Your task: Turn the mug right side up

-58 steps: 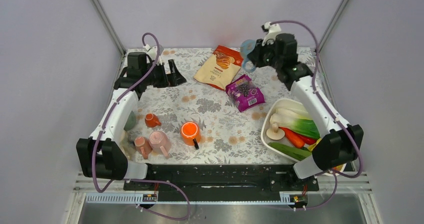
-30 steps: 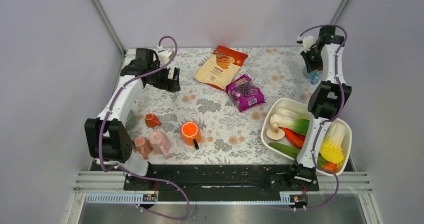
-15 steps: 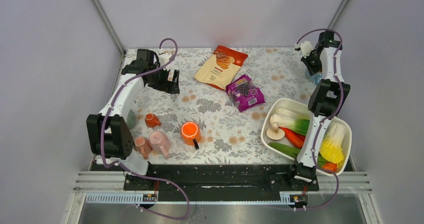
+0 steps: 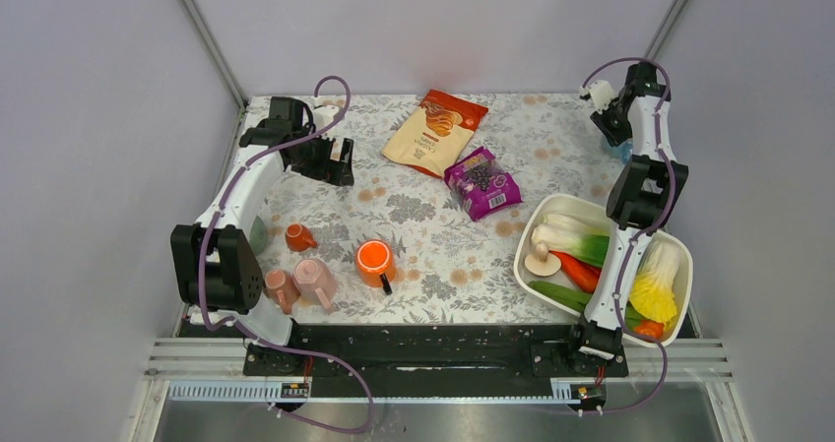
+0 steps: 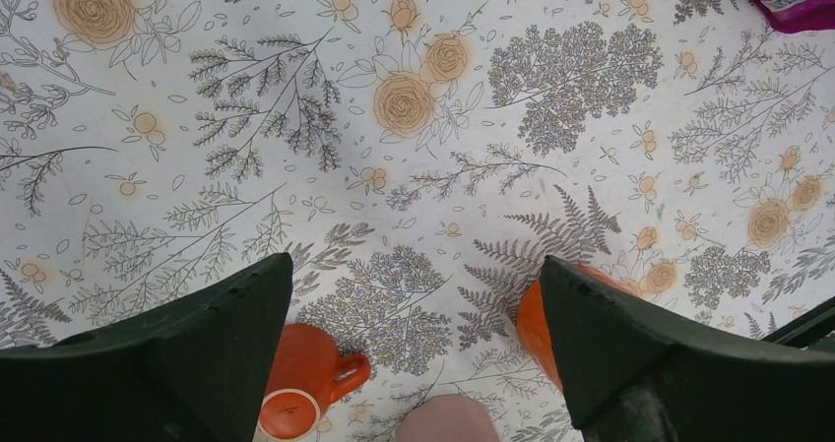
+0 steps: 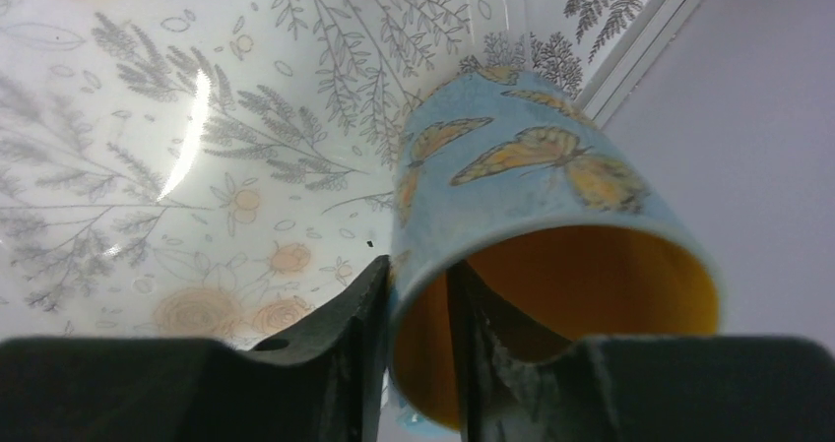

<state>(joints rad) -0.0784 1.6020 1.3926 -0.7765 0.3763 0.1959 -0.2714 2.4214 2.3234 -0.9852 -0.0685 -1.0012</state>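
At the far right corner of the table (image 6: pixel 148 117), your right gripper (image 6: pixel 417 283) is loosening around the rim wall of the blue butterfly mug (image 6: pixel 532 166), with one finger inside the yellow interior and one outside. The mug's long axis runs away from the fingers, mouth toward the wrist and base toward the tabletop, so I judge it nearly upright; whether it touches down I cannot tell. Your left gripper (image 5: pixel 414 284) hangs spread wide, well apart.

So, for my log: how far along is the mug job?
Done, seemingly: the butterfly mug is mouth-up by the table's far right corner. In hand: the right gripper is loosening around its wall. Left: finishing the release; whether it touches the table is unclear.
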